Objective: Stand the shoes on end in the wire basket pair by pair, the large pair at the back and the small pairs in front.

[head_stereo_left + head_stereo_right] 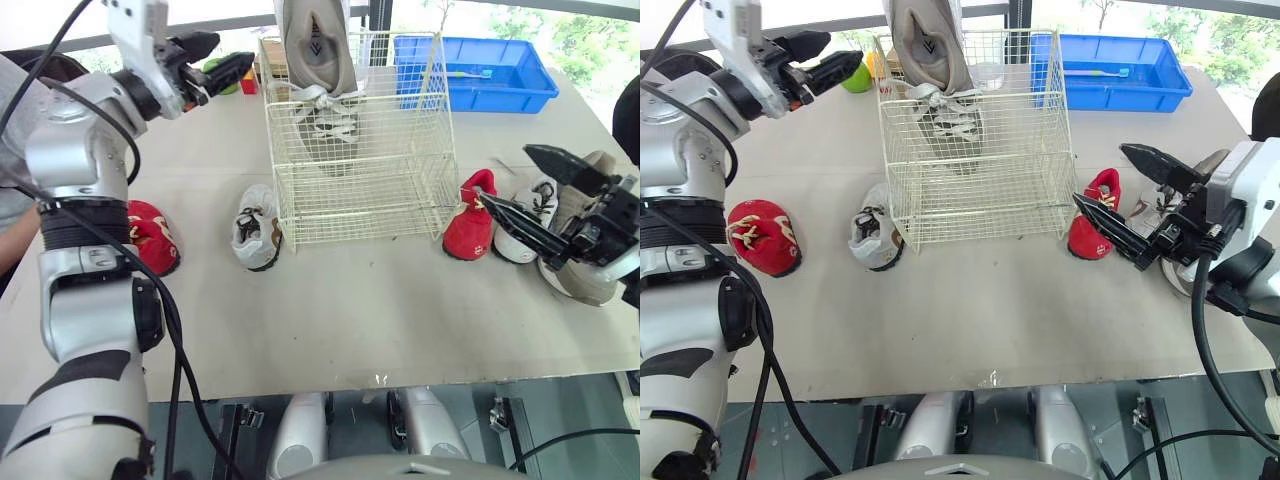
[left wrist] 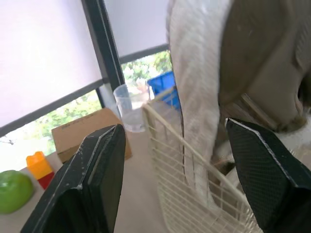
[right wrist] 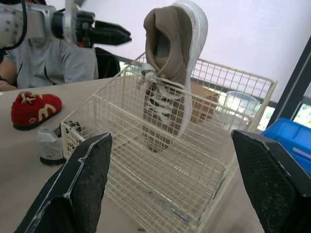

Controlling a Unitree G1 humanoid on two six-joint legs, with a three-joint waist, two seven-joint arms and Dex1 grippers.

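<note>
The left gripper hangs raised with its fingers spread wide and nothing between them. Just to its right, close but apart, a tan shoe stands on end in the back left corner of the basket, toe down, its heel rising well above the rim and its laces falling against the wire. Behind this gripper lie an apple, a box and a cup. Well below and in front of it, on the table, a red shoe lies out to the left, and a white shoe lies just beside the basket's front left corner.

The right gripper hovers high, off the basket's right side, also spread wide and empty, its fingers pointing toward the basket. Under its lower finger sits another red shoe, close to the basket's front right corner. Another white shoe lies beside that one, partly hidden by the finger. The second tan shoe lies beneath the gripper's wrist, further right. A blue bin sits well behind this gripper, near the table's far edge. In the right wrist view a person in a grey shirt sits at the table beyond the basket.
</note>
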